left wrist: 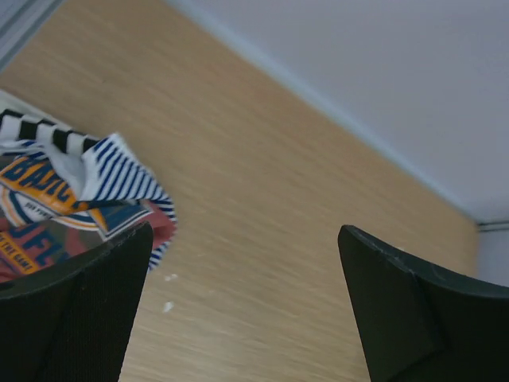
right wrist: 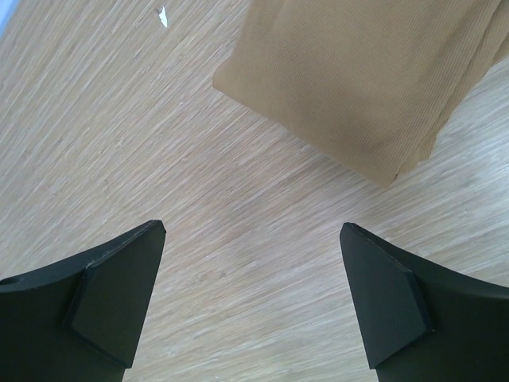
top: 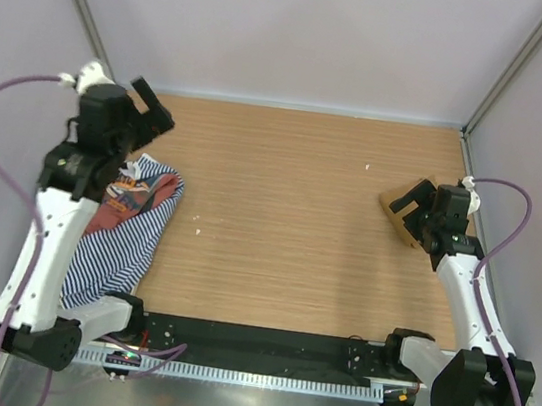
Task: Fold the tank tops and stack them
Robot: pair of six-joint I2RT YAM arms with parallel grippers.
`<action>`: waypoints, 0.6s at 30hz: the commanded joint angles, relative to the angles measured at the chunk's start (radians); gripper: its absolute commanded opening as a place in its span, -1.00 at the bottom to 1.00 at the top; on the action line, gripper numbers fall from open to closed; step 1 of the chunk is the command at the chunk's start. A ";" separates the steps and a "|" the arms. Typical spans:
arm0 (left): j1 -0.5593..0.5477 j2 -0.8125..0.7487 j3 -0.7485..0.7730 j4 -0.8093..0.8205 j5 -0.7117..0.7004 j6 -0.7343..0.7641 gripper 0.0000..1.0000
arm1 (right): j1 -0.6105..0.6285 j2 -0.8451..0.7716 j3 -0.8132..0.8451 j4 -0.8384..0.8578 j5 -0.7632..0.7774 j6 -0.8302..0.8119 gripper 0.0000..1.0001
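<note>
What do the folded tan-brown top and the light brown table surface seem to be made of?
Folded tan-brown top: likely fine ribbed knit cloth, matte; thin parallel ribs show. Light brown table surface: looks like wood or wood-grain laminate, smooth; streaky grain lines.

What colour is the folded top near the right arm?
The folded top is plain tan-brown, clearest in the right wrist view.

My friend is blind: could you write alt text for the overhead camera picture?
A robot's open left fingers are raised near a crumpled heap on a wooden table, a striped tank top and a rust-red tank top; its open right fingers hover by a folded tan tank top.
</note>
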 commanded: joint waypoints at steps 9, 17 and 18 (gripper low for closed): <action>0.002 0.254 -0.407 0.075 -0.119 0.091 0.99 | 0.005 0.020 0.007 0.049 -0.031 -0.034 0.97; 0.005 0.618 -0.271 0.028 -0.222 0.100 0.71 | 0.005 0.012 0.013 0.044 -0.074 -0.033 0.97; 0.007 0.634 -0.262 -0.004 -0.229 0.094 0.50 | 0.005 0.009 0.016 0.044 -0.069 -0.035 0.97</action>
